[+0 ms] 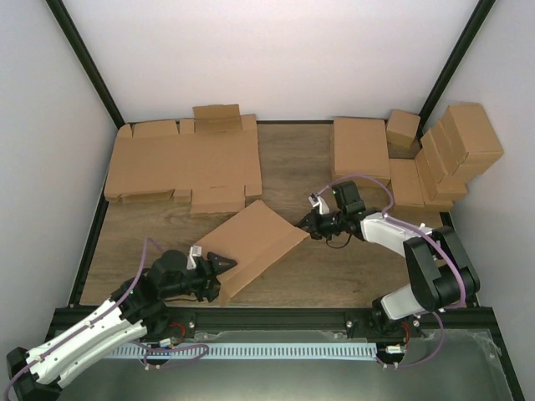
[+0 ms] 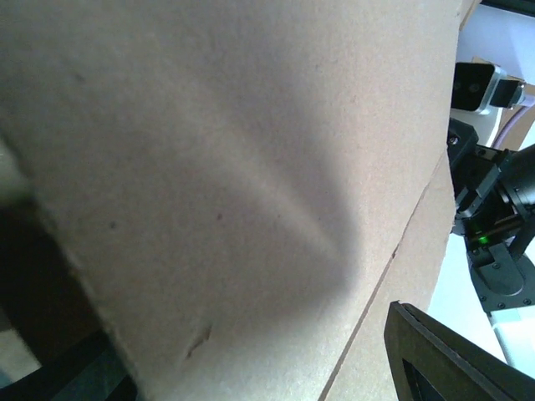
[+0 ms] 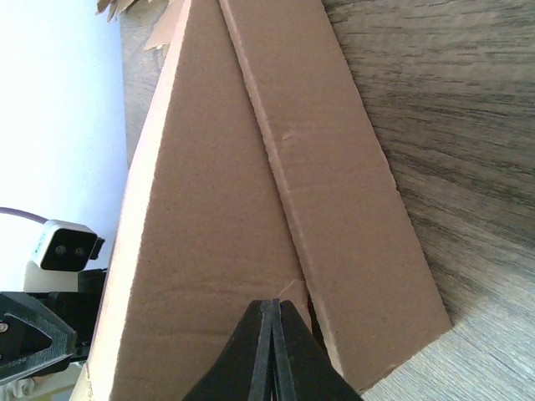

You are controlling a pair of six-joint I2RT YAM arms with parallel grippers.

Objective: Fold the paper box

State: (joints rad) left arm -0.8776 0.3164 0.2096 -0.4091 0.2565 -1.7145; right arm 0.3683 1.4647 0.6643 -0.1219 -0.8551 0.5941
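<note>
Paper box (image 1: 251, 242) blocks table (image 1: 334, 280) centre; flat blanks (image 1: 180, 163) back-left, finished boxes (image 1: 443, 159) back-right; bare strip between.

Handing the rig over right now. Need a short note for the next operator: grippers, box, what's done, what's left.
Left gripper: jaws straddle the paper box at its near-left corner; can't confirm a grip.
Right gripper: shut, empty, tips at the box's right corner.
Box: mid-table, angled, between the two arms.
Done: main panels look folded over each other.
Left: one long flap runs beside the main panel; it likely needs tucking, then the box closing flat.
</note>
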